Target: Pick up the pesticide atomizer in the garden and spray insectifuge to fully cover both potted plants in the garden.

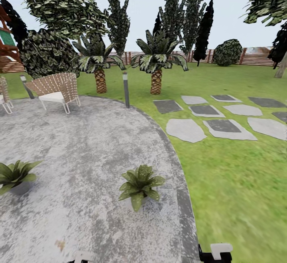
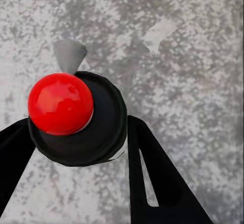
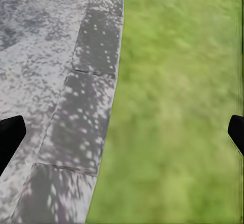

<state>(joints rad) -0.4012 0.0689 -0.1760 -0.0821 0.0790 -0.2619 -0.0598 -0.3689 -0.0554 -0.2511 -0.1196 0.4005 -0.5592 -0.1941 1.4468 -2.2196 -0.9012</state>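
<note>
- On the round mottled grey paving (image 1: 79, 143), two low green-leaved potted plants (image 1: 140, 185) (image 1: 16, 174) stand apart.
- Left gripper (image 2: 81, 132) clamps a black, red-capped sprayer (image 2: 76, 114).
- Right gripper (image 3: 122, 132) spread wide over the paving's edge and green lawn (image 3: 178, 107).

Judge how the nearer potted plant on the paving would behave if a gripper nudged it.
The potted plant would probably tip easily: its leaves spread far wider than the barely visible pot. The leaves look broad and thin, so likely floppy. It seems light and might slide on the flat paving.

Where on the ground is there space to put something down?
Bare paving lies between the wicker chair and the two potted plants. The lawn right of the paving is open too. It's tighter near the stepping stones and palms.
</note>
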